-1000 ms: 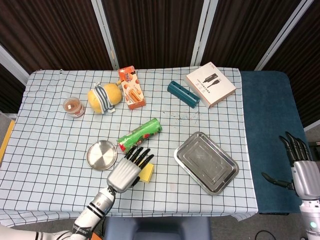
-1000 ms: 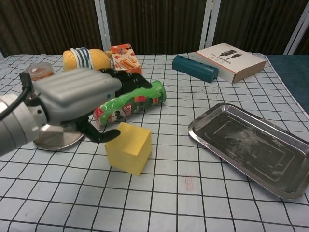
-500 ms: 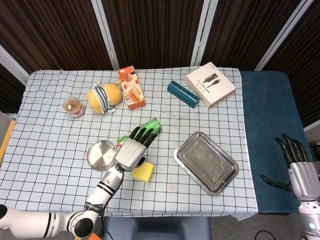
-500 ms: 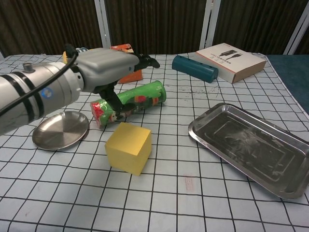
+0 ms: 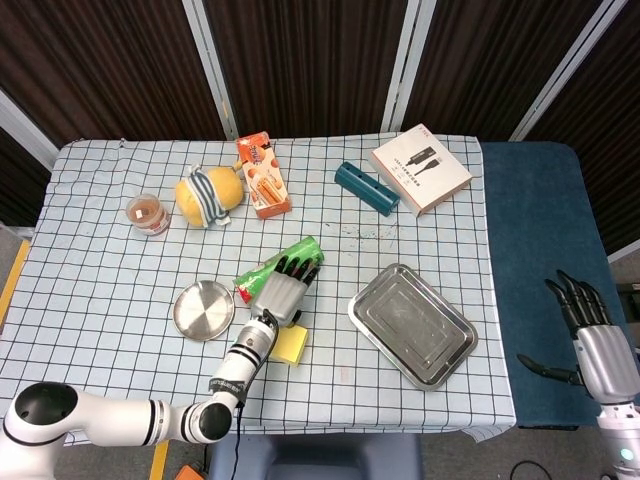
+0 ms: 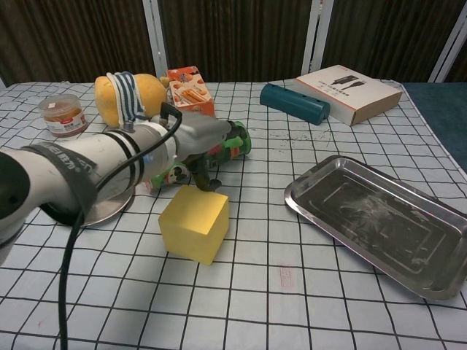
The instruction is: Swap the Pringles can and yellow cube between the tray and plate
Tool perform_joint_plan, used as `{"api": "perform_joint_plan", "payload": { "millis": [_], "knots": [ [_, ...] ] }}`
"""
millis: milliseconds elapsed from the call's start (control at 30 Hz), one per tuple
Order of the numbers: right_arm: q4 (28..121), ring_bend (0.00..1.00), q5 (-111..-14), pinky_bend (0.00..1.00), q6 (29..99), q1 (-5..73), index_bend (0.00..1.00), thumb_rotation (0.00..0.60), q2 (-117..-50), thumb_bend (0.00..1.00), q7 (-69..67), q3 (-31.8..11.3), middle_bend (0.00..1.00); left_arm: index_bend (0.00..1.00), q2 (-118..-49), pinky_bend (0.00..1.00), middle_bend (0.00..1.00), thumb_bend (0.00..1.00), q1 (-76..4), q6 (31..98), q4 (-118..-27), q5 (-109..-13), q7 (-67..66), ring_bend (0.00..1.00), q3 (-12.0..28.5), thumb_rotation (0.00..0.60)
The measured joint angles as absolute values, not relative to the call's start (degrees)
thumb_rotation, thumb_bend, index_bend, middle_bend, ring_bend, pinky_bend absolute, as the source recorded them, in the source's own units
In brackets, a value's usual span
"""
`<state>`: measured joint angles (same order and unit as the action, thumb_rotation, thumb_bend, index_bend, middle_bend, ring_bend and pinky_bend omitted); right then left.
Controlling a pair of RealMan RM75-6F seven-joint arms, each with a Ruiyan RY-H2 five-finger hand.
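Observation:
The green Pringles can (image 5: 311,249) (image 6: 241,141) lies on its side on the checked cloth, between the round steel plate (image 5: 203,310) (image 6: 109,209) and the steel tray (image 5: 412,325) (image 6: 376,219). My left hand (image 5: 283,290) (image 6: 195,138) grips the can's middle, fingers over its top and far side, thumb down its near side. The yellow cube (image 5: 292,346) (image 6: 193,222) sits on the cloth just in front of the can, under my wrist in the head view. Plate and tray hold nothing. My right hand (image 5: 590,335) hangs off the table's right side, fingers spread, holding nothing.
Along the back stand an orange snack box (image 5: 263,176), a yellow ball wrapped in striped cloth (image 5: 207,195), a small jar (image 5: 148,213), a teal cylinder (image 5: 366,187) and a white box (image 5: 421,168). My left forearm crosses over the plate's left and back part in the chest view.
My left hand moved from above the cube forward and down onto the Pringles can, and its fingers closed around it. The right hand drifted slightly lower.

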<state>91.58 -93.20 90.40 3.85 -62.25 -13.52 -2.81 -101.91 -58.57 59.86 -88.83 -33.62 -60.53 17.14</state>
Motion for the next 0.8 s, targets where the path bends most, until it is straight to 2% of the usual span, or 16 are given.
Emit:
{"api": "perform_joint_plan", "payload": {
  "millis": [433,800],
  "knots": [
    [91.4,0.0,-93.4,0.0,90.3,4.0,0.0,0.6,-61.9,0.06,-14.5,-2.6,0.0,0.0,-107.9,0.07,0.0,0.37,-61.0,62.0,-76.5,-32.0,-58.6,0.0,15.7,0.6],
    [91.6,0.0,-93.3,0.0,89.1,4.5,0.0,0.6,-61.8,0.06,-13.8,-2.3,0.0,0.0,-111.9,0.08,0.0,0.37,-60.9,64.7,-68.1,-33.8,-55.8,0.0,16.9,0.6]
  ]
}}
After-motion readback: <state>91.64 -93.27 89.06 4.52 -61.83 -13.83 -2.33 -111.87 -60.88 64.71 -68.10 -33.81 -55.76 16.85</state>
